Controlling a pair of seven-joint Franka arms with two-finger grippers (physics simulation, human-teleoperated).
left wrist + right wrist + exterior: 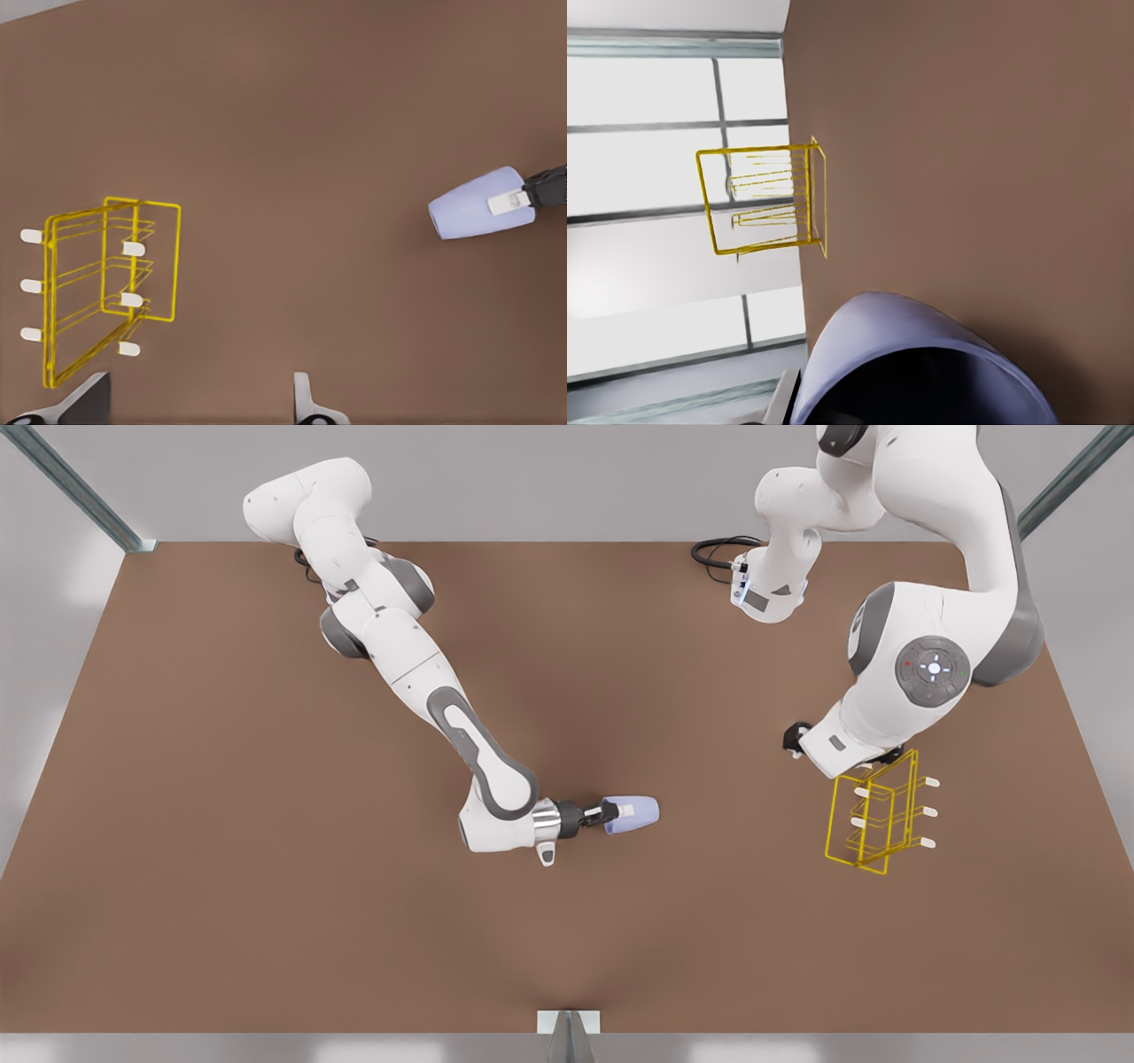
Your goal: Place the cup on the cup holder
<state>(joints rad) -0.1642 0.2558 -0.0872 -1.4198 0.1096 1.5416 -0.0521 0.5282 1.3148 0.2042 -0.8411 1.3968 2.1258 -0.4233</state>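
Observation:
The pale lavender cup (pixel 636 815) lies on its side near the table's middle, with my right gripper (pixel 620 812) shut on its rim wall. In the right wrist view the cup (pixel 921 372) sits close up, its dark inside facing the camera. The yellow wire cup holder (pixel 877 815) stands upright toward the front view's right, its white-tipped pegs pointing sideways. Above and behind the cup holder (pixel 106 283) my left gripper (pixel 199 403) hangs open, holding nothing. From there the cup (pixel 474 208) shows farther off, apart from the rack.
A brown table (pixel 266 868) carries everything. Black cables (pixel 718 553) lie by the arm base at the back. A metal bracket (pixel 567 1023) sits at the front edge. Open tabletop separates the cup from the rack.

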